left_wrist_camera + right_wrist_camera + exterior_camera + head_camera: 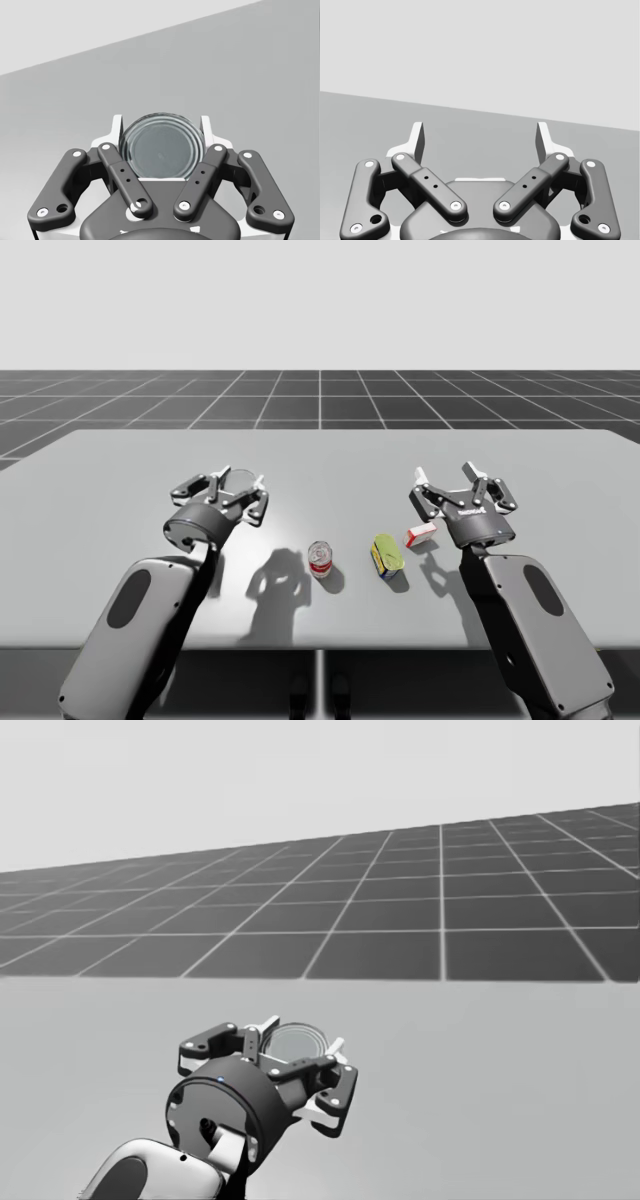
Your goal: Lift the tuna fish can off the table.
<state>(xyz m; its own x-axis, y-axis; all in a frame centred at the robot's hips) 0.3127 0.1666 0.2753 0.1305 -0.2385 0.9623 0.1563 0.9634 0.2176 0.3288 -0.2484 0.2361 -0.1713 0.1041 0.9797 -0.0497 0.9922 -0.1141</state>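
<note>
Pinching the tuna fish can, clearest from its wrist: left claw

Our bench is just a plain grey slab, nothing fancy. Near the front middle a small red-and-white can stands upright. A yellow-green can sits close on its right, and a little red-and-white box lies just beside that one, a bit further back. Over on the left there's a flat silvery can; it's held up clear of the bench.

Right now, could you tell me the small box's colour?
The box is red and white; high view.
</note>
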